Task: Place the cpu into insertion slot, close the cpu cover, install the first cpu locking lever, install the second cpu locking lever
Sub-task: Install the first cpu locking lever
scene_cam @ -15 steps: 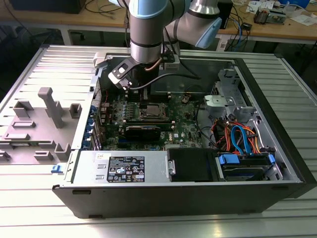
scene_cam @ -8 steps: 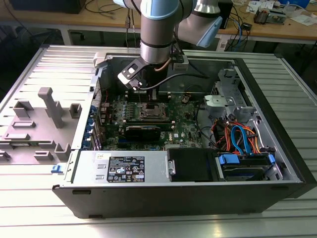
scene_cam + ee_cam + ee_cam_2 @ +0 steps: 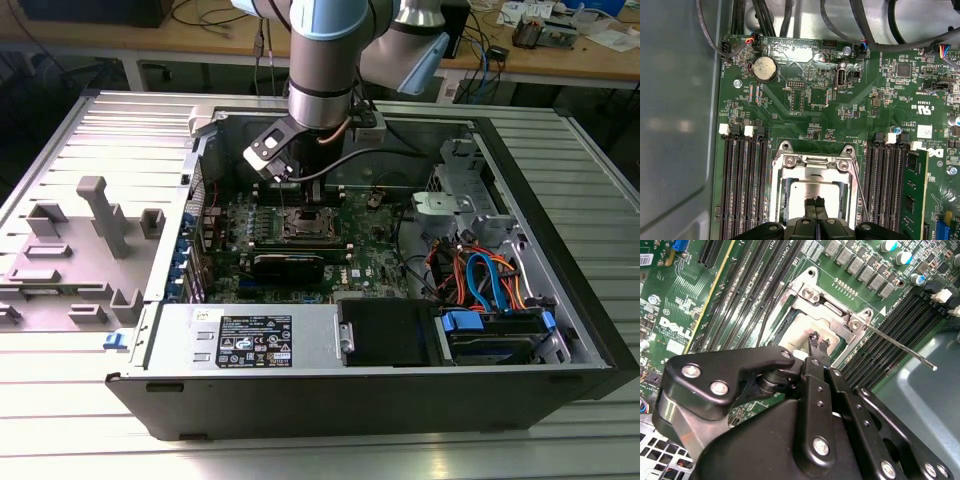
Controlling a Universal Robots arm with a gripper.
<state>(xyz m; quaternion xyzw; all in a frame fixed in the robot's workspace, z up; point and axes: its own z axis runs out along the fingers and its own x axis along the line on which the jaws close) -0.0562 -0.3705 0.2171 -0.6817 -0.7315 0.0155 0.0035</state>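
Observation:
The cpu (image 3: 812,191) lies in the insertion slot (image 3: 781,192), its dull silver top showing through the window of the cpu cover (image 3: 812,162), which lies flat over it. My gripper (image 3: 814,204) hangs right over the chip with its black fingertips pressed together and nothing visible between them. In the second wrist view the gripper (image 3: 817,342) sits over the cpu (image 3: 797,335), inside the cpu cover (image 3: 827,307). A thin locking lever (image 3: 900,349) sticks out unlatched from the socket's corner. In the exterior view the gripper (image 3: 297,195) reaches down onto the insertion slot (image 3: 303,226).
The green motherboard (image 3: 370,245) lies inside an open computer case (image 3: 560,260). Black memory slots (image 3: 742,185) flank the socket on both sides, and one holds a green memory stick (image 3: 916,195). Cables (image 3: 480,275) and a drive bay fill the exterior view's right. Grey fixtures (image 3: 105,215) stand outside the case.

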